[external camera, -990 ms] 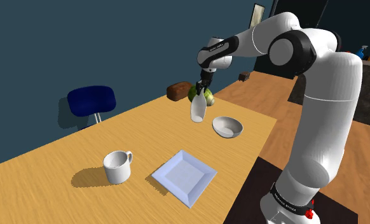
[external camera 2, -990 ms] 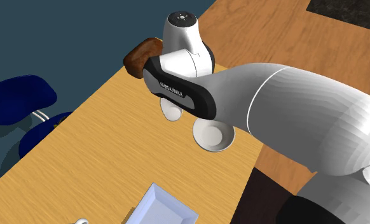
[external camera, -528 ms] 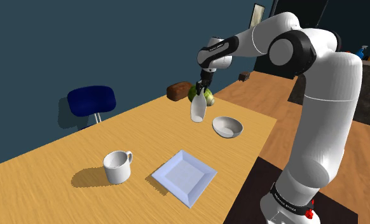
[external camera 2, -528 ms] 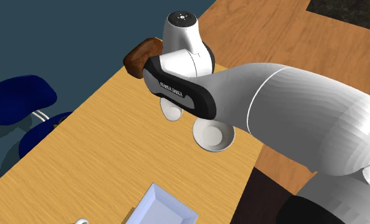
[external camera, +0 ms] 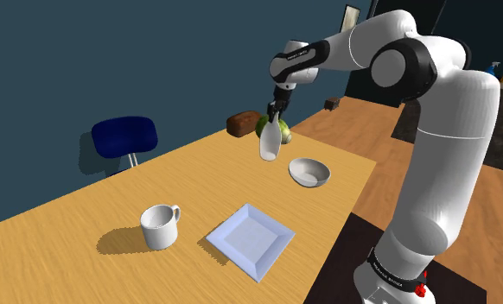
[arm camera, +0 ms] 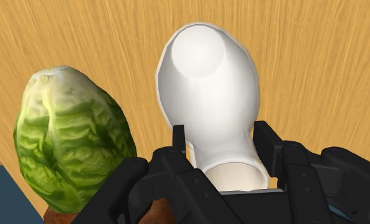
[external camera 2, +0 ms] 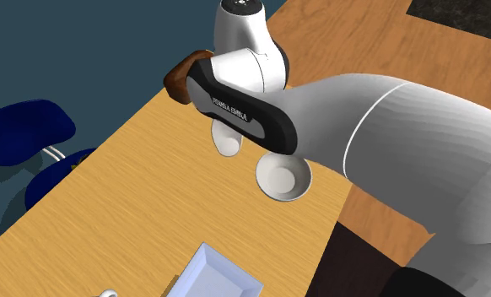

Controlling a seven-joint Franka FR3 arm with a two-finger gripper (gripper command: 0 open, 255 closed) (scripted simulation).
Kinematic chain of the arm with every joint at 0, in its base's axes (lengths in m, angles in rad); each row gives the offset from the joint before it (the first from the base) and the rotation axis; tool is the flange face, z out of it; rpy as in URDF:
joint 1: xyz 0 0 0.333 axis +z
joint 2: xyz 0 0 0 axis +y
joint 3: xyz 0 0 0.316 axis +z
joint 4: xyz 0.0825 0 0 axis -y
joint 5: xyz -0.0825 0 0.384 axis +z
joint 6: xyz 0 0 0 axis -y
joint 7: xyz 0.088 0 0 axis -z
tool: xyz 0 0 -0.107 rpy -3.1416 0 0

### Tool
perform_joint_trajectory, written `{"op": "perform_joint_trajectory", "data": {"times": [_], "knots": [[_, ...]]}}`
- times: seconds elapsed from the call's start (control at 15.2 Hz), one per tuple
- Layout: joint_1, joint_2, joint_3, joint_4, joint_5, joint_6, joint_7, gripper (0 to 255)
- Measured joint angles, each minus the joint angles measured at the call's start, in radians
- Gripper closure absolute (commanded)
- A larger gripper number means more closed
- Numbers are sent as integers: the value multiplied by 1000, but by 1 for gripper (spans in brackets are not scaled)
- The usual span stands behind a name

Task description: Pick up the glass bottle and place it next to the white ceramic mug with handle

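Firmly, the end effector point(arm camera: 220, 137) clamps the neck of the white bottle point(arm camera: 206, 83), which hangs base-down at the table's point(external camera: 85, 216) far end beside a green lettuce point(arm camera: 72, 143). Best to keep it vertical, travel near-left, and lower it just beside the mug point(external camera: 159, 226). The arm stretches high, wrist pointing down.

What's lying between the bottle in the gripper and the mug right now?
In the shoulder view, bare wooden tabletop: nothing stands between the white bottle and the mug. The square plate lies to the side of that line.
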Motion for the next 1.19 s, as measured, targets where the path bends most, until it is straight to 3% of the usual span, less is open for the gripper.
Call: {"op": "perform_joint_trajectory", "data": {"times": [1.19], "knots": [[-3, -24, -7, 208, -20, -230, 26, 255]]}}
